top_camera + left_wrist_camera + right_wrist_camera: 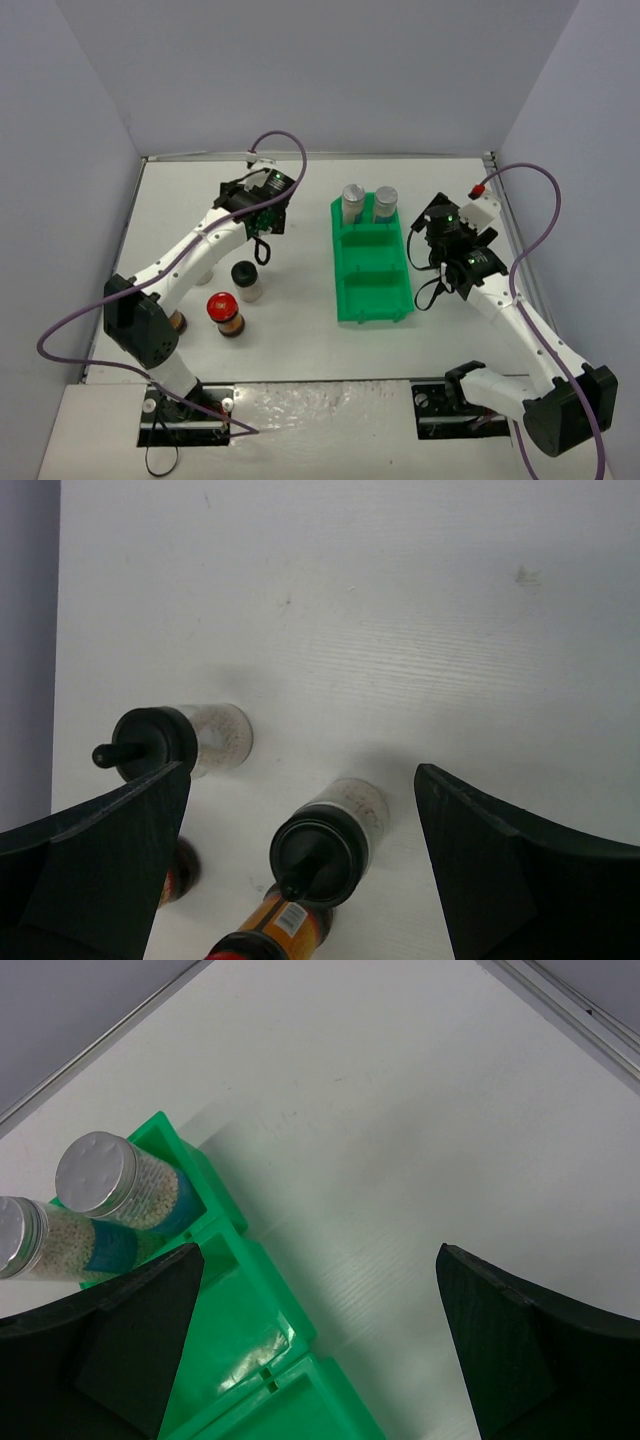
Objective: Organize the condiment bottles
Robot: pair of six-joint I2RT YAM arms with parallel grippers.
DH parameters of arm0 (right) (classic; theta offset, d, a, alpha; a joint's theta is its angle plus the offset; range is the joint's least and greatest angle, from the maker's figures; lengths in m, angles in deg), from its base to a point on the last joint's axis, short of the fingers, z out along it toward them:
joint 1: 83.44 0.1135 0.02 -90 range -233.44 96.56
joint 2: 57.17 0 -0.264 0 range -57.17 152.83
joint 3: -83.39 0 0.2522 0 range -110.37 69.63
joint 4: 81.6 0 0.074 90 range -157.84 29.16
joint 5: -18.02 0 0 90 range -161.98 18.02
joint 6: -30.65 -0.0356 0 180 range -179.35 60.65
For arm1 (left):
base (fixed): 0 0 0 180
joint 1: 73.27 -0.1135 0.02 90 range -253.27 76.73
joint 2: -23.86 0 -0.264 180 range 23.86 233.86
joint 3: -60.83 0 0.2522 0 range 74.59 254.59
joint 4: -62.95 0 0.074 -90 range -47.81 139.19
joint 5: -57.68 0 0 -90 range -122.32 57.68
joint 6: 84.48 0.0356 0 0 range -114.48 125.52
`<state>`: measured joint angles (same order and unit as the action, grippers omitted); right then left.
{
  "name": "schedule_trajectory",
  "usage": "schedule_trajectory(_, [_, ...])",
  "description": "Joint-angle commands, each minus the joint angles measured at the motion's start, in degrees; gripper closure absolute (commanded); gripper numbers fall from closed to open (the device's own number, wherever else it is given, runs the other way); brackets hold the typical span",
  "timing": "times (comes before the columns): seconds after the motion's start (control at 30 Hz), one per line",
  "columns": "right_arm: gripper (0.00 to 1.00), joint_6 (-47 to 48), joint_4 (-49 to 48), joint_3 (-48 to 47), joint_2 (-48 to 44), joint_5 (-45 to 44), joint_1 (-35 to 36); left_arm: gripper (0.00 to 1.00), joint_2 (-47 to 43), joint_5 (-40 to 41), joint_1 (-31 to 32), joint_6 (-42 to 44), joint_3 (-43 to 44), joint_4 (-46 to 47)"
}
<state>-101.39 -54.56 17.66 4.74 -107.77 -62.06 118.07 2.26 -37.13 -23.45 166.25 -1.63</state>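
Note:
Two silver-lidded condiment bottles (353, 203) (385, 203) stand in the far compartment of the green tray (375, 300). A black-lidded jar (246, 280) and a red-lidded jar (225, 313) stand on the table left of the tray. My left gripper (262, 248) hangs open high over the table, beyond the black-lidded jar (320, 845), which shows low between the fingers, untouched. A second black-lidded jar (175, 742) stands by the left finger. The red-lidded jar (270, 935) shows at the bottom edge. My right gripper (436, 222) is open and empty beside the tray's right side (250, 1340), near the silver-lidded jars (97, 1172).
Another brown jar (178, 322) stands half hidden by the left arm's base, and it also peeks out behind the left finger (178, 875). The tray's middle and near compartments hold nothing. Tall walls stand on three sides of the white table.

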Motion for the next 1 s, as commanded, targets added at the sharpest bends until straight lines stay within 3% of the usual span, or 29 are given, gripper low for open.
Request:
schedule_trajectory(0.0, [0.0, -1.11, -3.61, 0.11, 1.02, -0.43, 0.23, 0.07, -5.87, 1.83, -3.8, -3.89, 0.29, 0.29])
schedule_trajectory(0.23, [0.0, -1.37, -4.08, 0.66, 0.96, 0.05, 0.23, 0.07, -8.51, -11.74, -10.81, -6.86, -6.4, 3.37])
schedule_trajectory(0.53, [0.0, -1.73, -4.59, 1.08, 1.56, 0.73, 0.23, 0.08, -9.95, -21.39, -10.73, -7.51, -14.38, 4.79])
schedule_trajectory(0.97, [0.0, -1.82, -4.69, 1.52, 1.38, 0.69, 0.3, 0.08, -10.25, -26.63, -9.54, -11.8, -20.94, 5.14])
